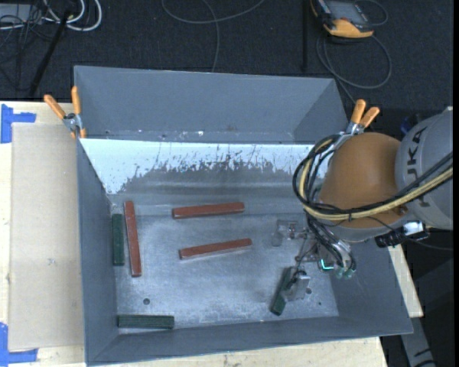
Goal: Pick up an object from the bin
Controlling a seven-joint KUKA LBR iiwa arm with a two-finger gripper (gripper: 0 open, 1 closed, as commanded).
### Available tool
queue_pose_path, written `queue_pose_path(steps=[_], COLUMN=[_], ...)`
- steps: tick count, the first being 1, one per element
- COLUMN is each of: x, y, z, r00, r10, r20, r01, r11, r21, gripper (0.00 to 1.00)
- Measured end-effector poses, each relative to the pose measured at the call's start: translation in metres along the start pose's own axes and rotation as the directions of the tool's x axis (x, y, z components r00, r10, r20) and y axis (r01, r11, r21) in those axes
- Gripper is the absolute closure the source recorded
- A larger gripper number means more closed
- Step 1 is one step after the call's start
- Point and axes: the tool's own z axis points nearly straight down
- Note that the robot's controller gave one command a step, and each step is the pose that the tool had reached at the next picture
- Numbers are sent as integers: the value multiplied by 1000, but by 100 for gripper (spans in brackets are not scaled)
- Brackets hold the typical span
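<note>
My gripper [297, 280] is low over the bin's front right part, under the arm's orange cover. Its tip is at the upper end of a short dark green bar [278, 303], which lies slanted on the bin floor. Whether the gripper touches this bar I cannot tell. To the left of the gripper a red-brown bar [216, 248] lies flat near the middle of the floor. A second red-brown bar [208, 211] lies behind it, closer to the back wall.
At the left wall a red-brown bar [131, 238] and a dark green bar [118, 239] lie side by side, running front to back. Another dark green bar [145, 322] lies in the front left corner. The arm with its cables hangs over the bin's right side.
</note>
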Motion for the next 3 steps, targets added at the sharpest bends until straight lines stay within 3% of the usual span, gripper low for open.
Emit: queue_pose_path(steps=[1, 2, 3], x=[24, 21, 28], y=[-18, -17, -86], z=[72, 66, -80], r00=[998, 998, 1000], r10=[-59, -61, -5], r20=[-2, 9, 17], r01=[59, 61, 5], r11=[998, 998, 1000], r21=[0, 0, 3], gripper=[0, 100, 100])
